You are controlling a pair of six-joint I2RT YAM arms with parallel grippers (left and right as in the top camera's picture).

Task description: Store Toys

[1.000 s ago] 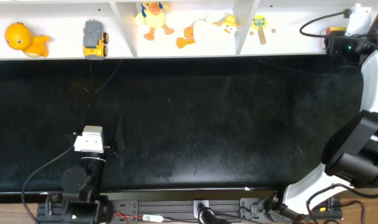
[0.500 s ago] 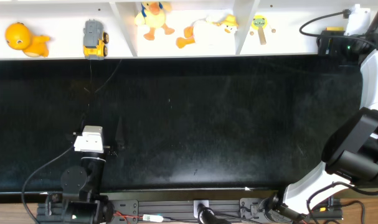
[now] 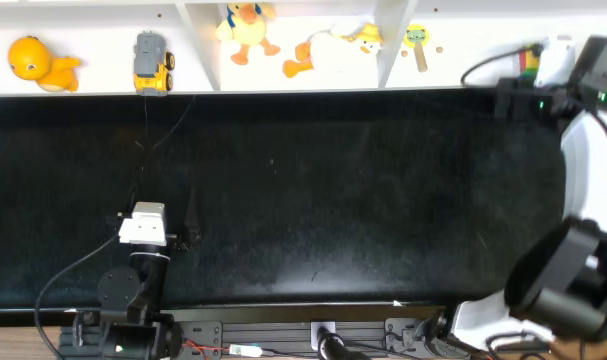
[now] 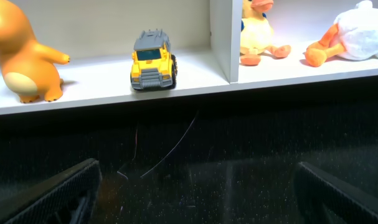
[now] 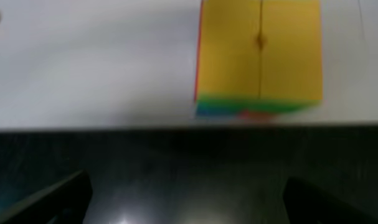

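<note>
Two robot arms at a black worktop [image 3: 333, 200], with toys lined up on a white shelf [image 3: 283, 85] along its far edge.
The right gripper [image 5: 185, 186] is spread wide and empty, facing a multicoloured cube [image 5: 258, 56] that stands near the shelf's front edge at its right end, apart from the fingers. The left gripper [image 4: 196, 174] is also wide open and empty over the worktop, facing a yellow truck [image 3: 153, 62] beside an orange figure [image 3: 40, 60]. The next compartment holds a plush duck [image 3: 247, 30] and a white plush [image 3: 328, 50].
</note>
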